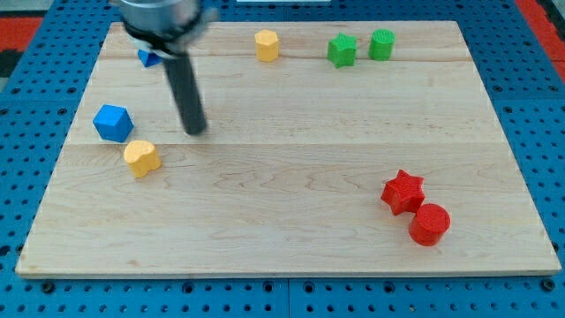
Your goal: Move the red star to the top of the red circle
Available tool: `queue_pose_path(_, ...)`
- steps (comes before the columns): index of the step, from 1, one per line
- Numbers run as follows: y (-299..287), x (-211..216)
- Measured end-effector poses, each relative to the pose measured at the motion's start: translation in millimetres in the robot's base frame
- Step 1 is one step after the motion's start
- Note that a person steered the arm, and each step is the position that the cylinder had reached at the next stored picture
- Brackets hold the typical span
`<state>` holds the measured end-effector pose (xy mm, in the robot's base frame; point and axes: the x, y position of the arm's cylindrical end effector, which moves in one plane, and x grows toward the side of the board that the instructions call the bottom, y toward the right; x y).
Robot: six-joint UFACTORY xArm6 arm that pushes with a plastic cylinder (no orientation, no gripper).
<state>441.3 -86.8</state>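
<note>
The red star (403,192) lies at the board's lower right. The red circle (430,223) sits just below and to the right of it, touching or nearly touching it. My tip (195,131) rests on the board at the upper left, far from both red blocks. It stands to the right of the blue cube (113,122) and above and to the right of the yellow heart (141,157).
A blue block (147,58) is partly hidden behind the rod at the top left. A yellow hexagon (267,44), a green star (342,50) and a green cylinder (381,43) line the top edge. The wooden board (291,159) lies on a blue pegboard.
</note>
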Motion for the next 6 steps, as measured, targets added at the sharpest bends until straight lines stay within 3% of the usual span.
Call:
queue_pose_path(1, 84.1, 60.6)
queue_pose_path(2, 122.1, 107.3)
queue_pose_path(3, 175.9, 123.0)
queue_pose_path(6, 253.5, 87.2)
